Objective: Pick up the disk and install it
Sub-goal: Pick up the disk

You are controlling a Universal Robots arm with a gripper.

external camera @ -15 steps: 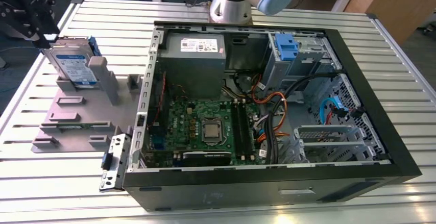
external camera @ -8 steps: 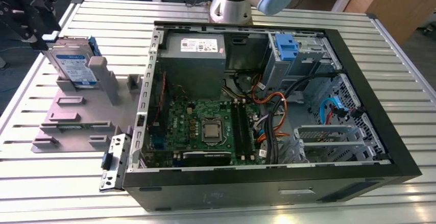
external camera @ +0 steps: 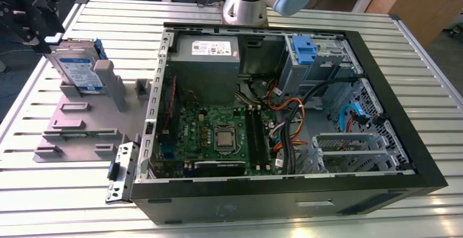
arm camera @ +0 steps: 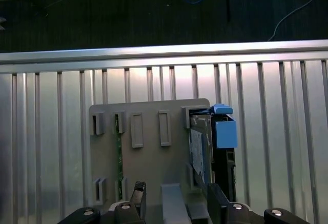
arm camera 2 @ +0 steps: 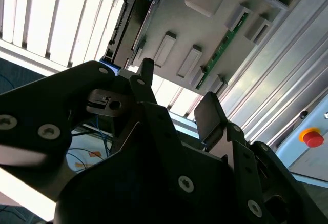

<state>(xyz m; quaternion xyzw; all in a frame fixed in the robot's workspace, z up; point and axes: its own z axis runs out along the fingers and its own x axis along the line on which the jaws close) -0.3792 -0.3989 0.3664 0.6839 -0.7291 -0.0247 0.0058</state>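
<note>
The ribbed metal surface [external camera: 65,200] took up most of the room's middle. On it, towards the exterior view's right, lay the open computer case [external camera: 289,193] with its side off. Inside I could see the green motherboard [external camera: 217,135], loose bundles of cable, a grey power-supply box [external camera: 205,59] at the far end and a blue drive bracket [external camera: 302,48] beside it. The base of the arm [external camera: 246,5] rose just behind the case.

To the exterior view's left of the case, flat on the surface, lay the grey plastic stand [external camera: 79,127] with its upright posts and slots. A green circuit strip sat on edge in one of them.

The disk [external camera: 78,70] was in that stand, well outside the case. It stood on edge at the stand's far corner, a little tilted, label facing out, blue rail along its edge, just beside the tallest post. In the first wrist view the same disk [arm camera: 199,152] showed edge-on beside its blue tab.

The black claw [arm camera: 177,190] hung over that far corner, near the disk's upper end. Its fingers [arm camera: 218,206] stood apart and gripped nothing. Whether either one touched the disk, I could not tell.

In the second wrist view a small red button [arm camera 2: 312,138] showed off the surface's edge.
</note>
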